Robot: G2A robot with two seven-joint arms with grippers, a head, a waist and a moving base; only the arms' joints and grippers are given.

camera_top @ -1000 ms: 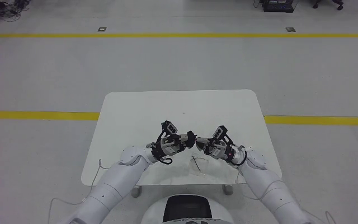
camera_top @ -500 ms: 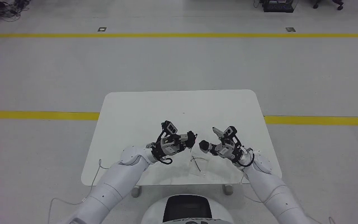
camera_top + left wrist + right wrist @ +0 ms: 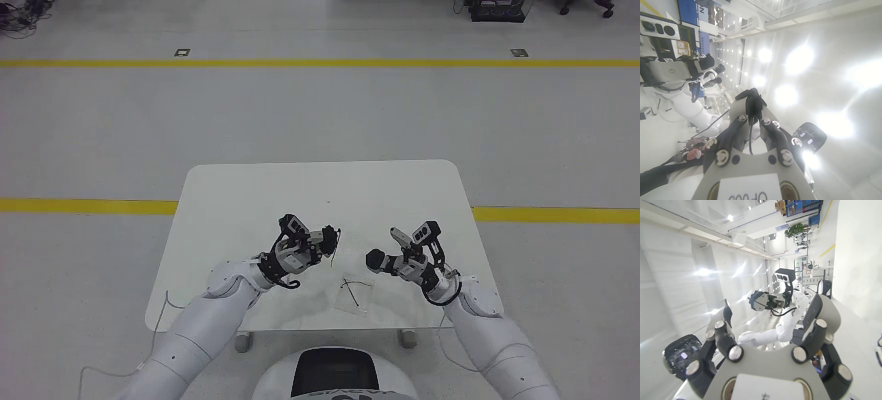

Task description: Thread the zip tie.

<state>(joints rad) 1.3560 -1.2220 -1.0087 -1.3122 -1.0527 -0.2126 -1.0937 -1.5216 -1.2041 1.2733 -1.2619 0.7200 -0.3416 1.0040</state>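
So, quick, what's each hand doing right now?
Left gripper: jaws shut on the black zip tie.
Right gripper: jaws open, holding nothing.

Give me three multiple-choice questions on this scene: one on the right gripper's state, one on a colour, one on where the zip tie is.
1. The right gripper is: A. open, empty; B. shut, empty; C. shut on a bottle.
2. The table is: A. white; B. black; C. yellow.
3. The zip tie is: A. on the floor; B. in the right gripper; C. in the left gripper.
Answers: 1 A, its fingers stand apart with nothing between. 2 A, its top is white. 3 C, the left fingers pinch the black strip.
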